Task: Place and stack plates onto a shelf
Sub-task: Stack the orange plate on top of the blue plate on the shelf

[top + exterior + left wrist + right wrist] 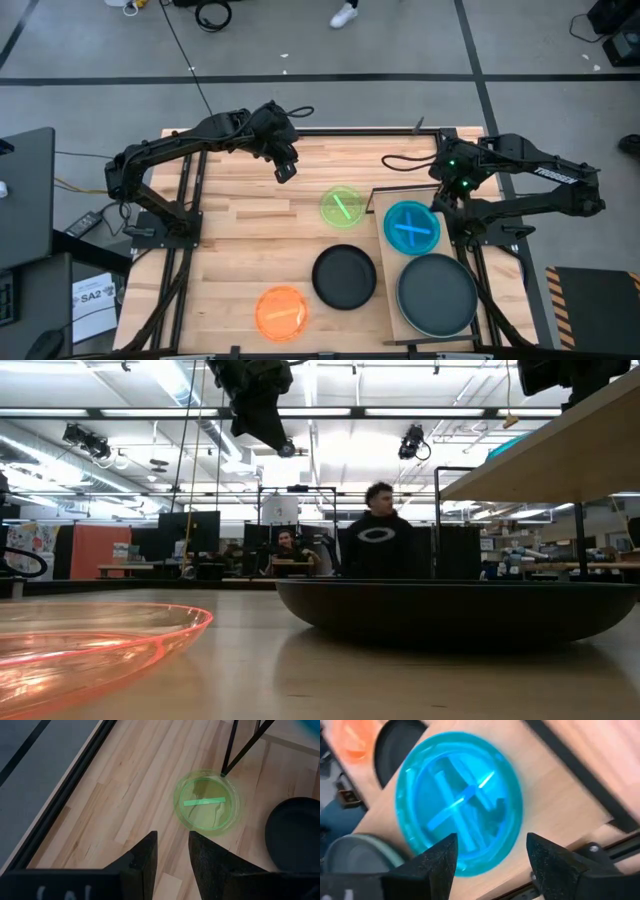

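Observation:
My left gripper hovers open over bare table, a little to the left of the lime green plate, which lies flat on the tabletop. My right gripper hangs open above the far edge of the cyan plate on the raised shelf. Crossed strips show through the cyan, as of two stacked plates. Nearer on the shelf sits a large dark grey plate. A black plate and an orange plate rest on the table.
The shelf stands on thin dark legs beside the lime plate. A black frame edges the table's far side. People sit in the room beyond. Bare wood lies between the left gripper and the table's left edge.

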